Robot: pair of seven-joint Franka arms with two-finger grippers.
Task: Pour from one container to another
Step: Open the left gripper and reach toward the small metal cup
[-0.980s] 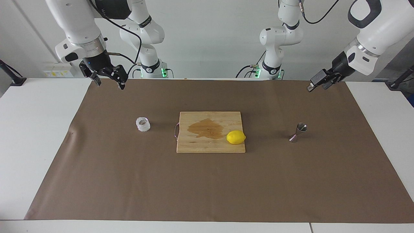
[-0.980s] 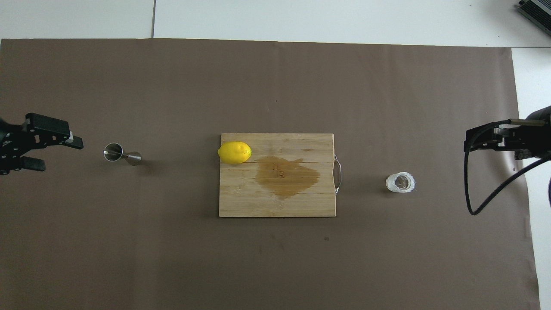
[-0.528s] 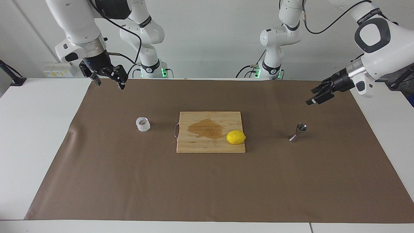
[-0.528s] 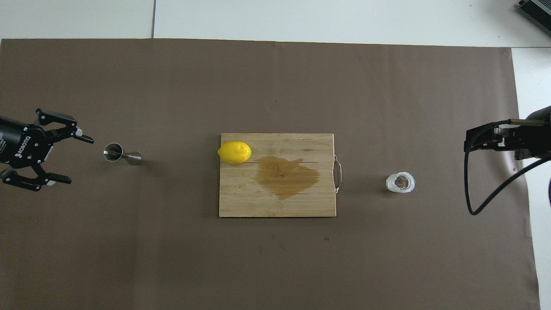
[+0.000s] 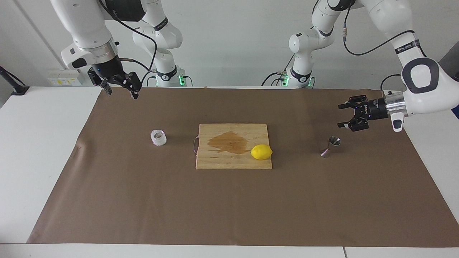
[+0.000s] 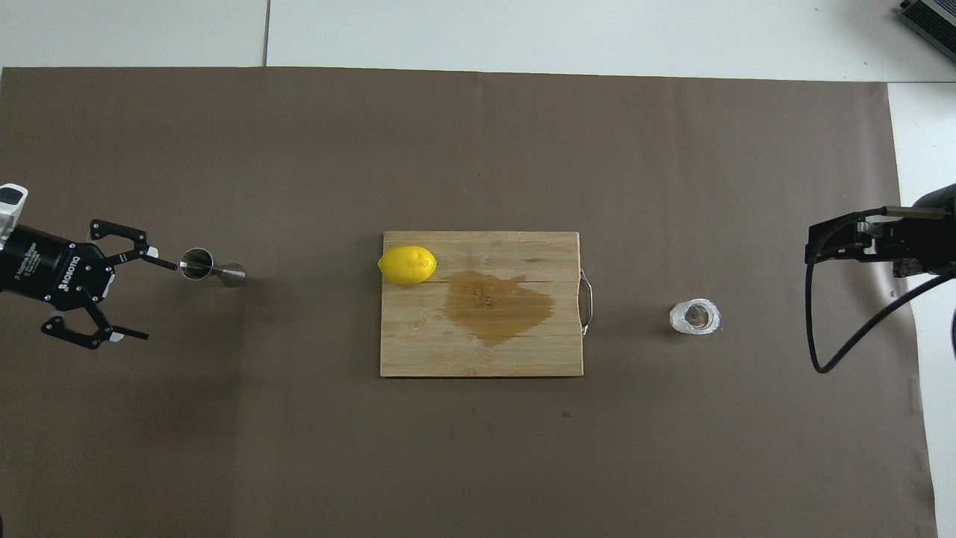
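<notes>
Toward my left arm's end of the bench [image 5: 43, 150], my left claw [image 5: 340, 115] hangs spread wide and holding nothing, just beside the steel jigger [image 5: 331, 146]; from overhead one fingertip [image 6: 169, 264] seems to overlap the jigger's rim, though I cannot tell whether it touches. At my right arm's end stands the frosted glass cup [image 5: 159, 138] on the brown mat [image 5: 229, 208]. My right claw [image 5: 121, 92] waits, released, over the mat near its right edge. Between jigger and cup lies a wooden cutting board [image 5: 215, 161] with a dark stain [image 5: 228, 142] and a lemon [image 5: 261, 152] on it.
</notes>
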